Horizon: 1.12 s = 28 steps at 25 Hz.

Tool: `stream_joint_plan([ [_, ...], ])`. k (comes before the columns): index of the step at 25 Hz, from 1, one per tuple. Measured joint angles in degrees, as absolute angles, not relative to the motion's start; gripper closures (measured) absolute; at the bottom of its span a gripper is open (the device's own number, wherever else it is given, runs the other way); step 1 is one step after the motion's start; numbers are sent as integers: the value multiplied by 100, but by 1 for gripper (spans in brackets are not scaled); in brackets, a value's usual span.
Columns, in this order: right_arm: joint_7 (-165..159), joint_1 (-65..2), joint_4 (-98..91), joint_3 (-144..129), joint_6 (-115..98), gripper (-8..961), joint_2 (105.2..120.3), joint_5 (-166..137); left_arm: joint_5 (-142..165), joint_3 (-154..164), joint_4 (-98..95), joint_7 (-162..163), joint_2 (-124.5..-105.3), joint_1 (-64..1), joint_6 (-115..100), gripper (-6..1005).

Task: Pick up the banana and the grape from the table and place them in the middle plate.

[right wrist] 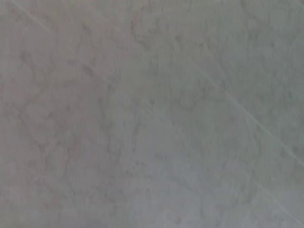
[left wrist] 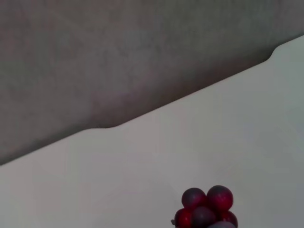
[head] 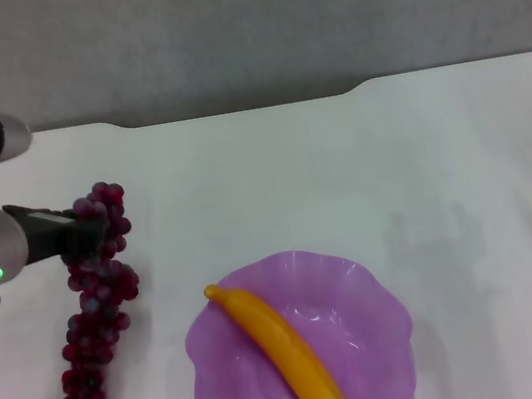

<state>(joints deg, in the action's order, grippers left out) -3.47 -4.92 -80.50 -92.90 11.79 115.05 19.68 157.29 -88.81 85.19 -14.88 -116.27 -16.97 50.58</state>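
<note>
While the banana (head: 283, 355) lies in the middle plate (head: 366, 285), the left pincer (head: 84, 231) grips the grape (head: 97, 317).

Grey textured wall (head: 239, 27) behind

text: none readable | labels: none | numbers: none
</note>
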Motion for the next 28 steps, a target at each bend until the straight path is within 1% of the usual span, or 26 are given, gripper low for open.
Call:
stream_joint_plan([
  [13,-342,-489,-8026,-9290,1177,89,11505,1968,16070,-9073,9830,-1534,-11620,-1570,5905,729],
  [28,-342,-501,-7965,-9290,1177,89,11496,1969,16148,-9374,11439,-1686,-11625,-1729,6933,737],
])
